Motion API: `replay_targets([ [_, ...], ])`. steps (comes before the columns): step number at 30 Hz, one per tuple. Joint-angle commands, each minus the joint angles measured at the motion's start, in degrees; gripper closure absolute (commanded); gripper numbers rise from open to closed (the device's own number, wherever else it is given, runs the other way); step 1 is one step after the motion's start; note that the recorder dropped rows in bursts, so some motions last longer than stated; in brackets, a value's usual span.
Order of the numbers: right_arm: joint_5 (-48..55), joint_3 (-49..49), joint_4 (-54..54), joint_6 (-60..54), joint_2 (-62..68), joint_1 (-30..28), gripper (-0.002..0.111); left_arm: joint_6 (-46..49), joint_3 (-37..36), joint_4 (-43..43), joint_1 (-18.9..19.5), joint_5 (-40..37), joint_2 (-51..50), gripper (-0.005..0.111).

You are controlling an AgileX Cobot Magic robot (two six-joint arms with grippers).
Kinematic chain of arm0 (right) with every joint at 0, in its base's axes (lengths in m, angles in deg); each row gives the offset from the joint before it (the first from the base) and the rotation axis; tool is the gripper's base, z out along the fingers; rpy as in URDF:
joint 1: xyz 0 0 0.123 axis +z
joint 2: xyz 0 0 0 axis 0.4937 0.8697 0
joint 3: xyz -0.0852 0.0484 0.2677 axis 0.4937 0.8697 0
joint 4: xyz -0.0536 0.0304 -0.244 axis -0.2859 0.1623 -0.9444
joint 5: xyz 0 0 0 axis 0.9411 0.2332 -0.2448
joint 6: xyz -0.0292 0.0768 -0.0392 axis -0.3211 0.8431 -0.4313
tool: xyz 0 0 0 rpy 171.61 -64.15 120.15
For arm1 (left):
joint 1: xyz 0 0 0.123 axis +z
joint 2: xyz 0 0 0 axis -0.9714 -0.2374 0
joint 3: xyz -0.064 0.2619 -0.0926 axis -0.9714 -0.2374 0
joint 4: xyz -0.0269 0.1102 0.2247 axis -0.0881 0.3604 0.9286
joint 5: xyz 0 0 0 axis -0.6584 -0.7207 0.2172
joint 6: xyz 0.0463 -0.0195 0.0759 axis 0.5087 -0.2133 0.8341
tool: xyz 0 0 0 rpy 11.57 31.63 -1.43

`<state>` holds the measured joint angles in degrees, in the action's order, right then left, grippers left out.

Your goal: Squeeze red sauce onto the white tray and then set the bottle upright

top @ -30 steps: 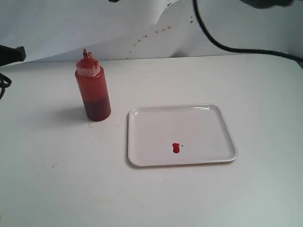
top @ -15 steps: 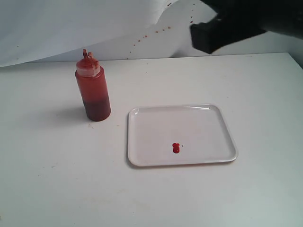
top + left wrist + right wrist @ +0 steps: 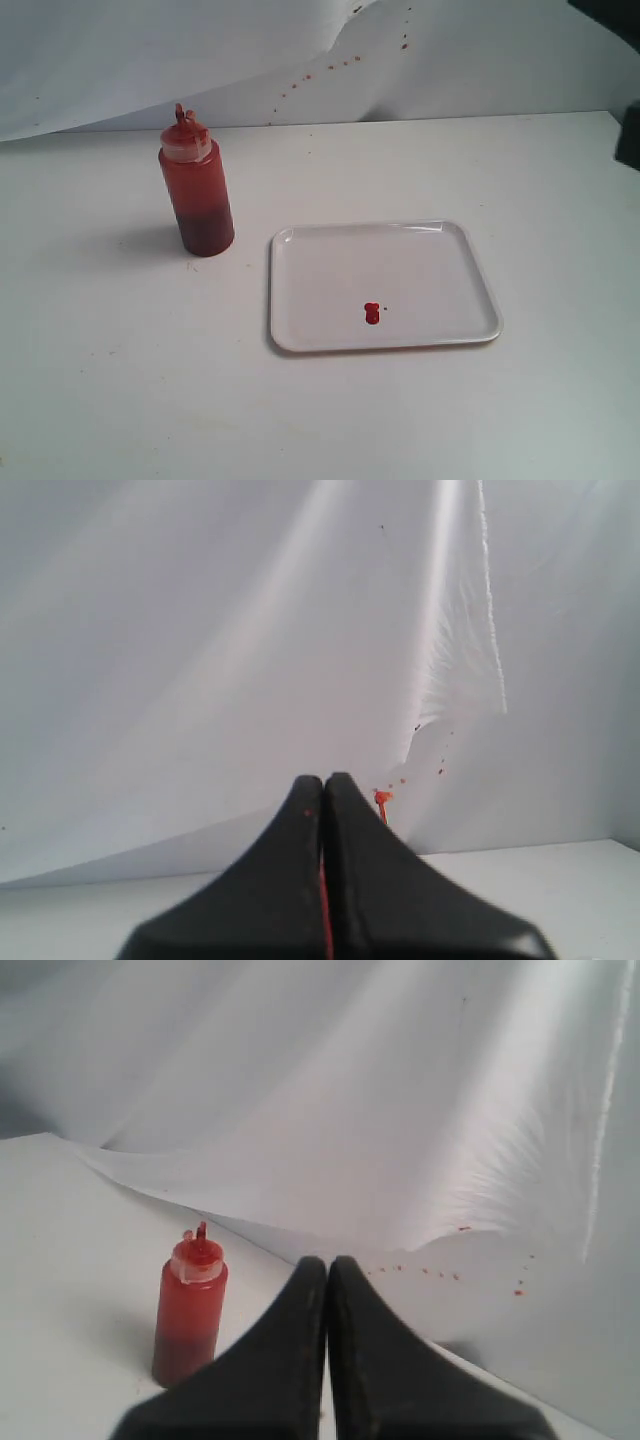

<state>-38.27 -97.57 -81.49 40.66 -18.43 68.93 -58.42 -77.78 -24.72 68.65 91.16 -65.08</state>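
On the white worktop [image 3: 100, 390], the translucent red-orange plastic squeeze bottle [image 3: 196, 190] stands upright beside the flat white plastic tray [image 3: 440, 262] bearing a glossy red sauce blob [image 3: 372, 313]. Both steps look done; left gripper [image 3: 323, 792] and right gripper [image 3: 327, 1272], closed and empty, need only keep clear.

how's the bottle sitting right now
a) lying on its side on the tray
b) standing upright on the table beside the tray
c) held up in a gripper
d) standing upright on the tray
b: the bottle stands upright on the table, apart from the white tray, with nothing holding it.
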Motion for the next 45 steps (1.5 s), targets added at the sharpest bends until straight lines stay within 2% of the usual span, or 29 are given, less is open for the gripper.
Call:
replay_targets([
  [1, 4.1, 3.0, -11.4, 11.6, -3.3, 0.0, 0.108, -1.1, -1.3, 0.1, -0.3, -0.3, 0.3, 0.107],
  [7, 15.2, 9.8, -39.0, 44.2, -8.0, 0.0, 0.108, -3.7, -1.4, 4.8, -0.3, -0.2, 0.3, 0.107],
  [9, 15.9, 12.3, -42.3, 47.9, -9.9, 0.0, 0.108, -3.7, -1.4, 6.3, -0.3, -0.2, 0.3, 0.107],
  [16, 14.1, 16.4, -43.0, 48.2, -14.8, 0.0, 0.108, -3.7, -1.4, 7.9, -0.3, -0.2, 0.3, 0.107],
  [23, 14.1, 16.4, -35.5, 48.2, -15.2, 0.0, 0.108, -3.7, -1.4, 7.9, -0.3, -0.2, 0.3, 0.107],
  [45, 14.0, 16.4, -35.7, 48.2, -15.2, 0.0, 0.108, -3.9, -1.4, 8.3, -0.3, -0.6, 0.3, 0.107],
])
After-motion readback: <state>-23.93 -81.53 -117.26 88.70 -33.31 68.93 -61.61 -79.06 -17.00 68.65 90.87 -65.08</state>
